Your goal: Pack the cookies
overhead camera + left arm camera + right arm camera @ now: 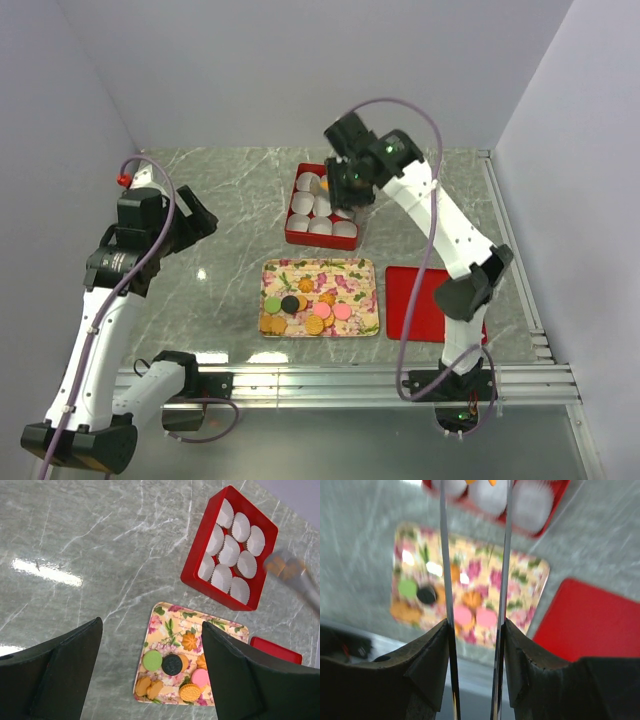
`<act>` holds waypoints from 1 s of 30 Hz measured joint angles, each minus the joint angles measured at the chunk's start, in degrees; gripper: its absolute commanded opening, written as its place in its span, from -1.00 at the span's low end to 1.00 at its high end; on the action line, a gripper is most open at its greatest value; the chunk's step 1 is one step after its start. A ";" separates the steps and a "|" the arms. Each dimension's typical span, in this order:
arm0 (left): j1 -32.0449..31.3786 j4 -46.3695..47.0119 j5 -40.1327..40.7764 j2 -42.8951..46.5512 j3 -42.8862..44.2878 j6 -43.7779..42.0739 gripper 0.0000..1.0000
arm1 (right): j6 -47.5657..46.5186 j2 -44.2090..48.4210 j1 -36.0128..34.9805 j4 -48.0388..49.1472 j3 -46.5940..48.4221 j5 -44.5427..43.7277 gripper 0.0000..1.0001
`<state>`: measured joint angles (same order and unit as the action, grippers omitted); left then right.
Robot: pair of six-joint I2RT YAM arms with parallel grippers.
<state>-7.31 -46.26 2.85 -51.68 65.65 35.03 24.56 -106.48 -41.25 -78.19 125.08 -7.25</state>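
On the grey marble table point(220, 180), the flat red lid point(415, 300) lies toward the right edge. The floral rectangular tray point(350, 272) sits centrally by the near edge. The red square box point(300, 238) of white pleated paper cups point(230, 550) sits toward the far edge.

My right pincer point(476, 485), two thin metal blades, looks clamped on an orange round cookie point(290, 570) above the box. The left pincer point(151, 625) hangs wide apart, empty, toward the left edge. The other loose cookies point(300, 310) lie on the tray's near side.

My worry is that a cookie held only at the blade tips could slip onto the box wall, or the blades could snag a cup.

The overhead view shows the grip over the box. The left wrist view shows it, blurred, and shows every cup empty.
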 measured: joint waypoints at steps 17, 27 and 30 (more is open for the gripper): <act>-1.53 -2.10 0.46 -3.67 4.48 0.13 0.74 | -2.45 -15.82 16.52 1.11 11.30 5.11 -0.14; -1.53 -1.57 1.53 -2.95 2.93 0.11 0.74 | -3.39 -20.65 18.23 1.70 13.38 7.74 -0.12; -1.53 -1.42 1.62 -3.41 2.93 -0.09 0.75 | -3.39 -22.75 18.69 2.34 13.49 8.24 -0.04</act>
<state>-8.84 -47.68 4.47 -55.09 68.58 34.94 21.17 -129.23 -22.57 -75.85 138.56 0.99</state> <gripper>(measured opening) 0.869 0.499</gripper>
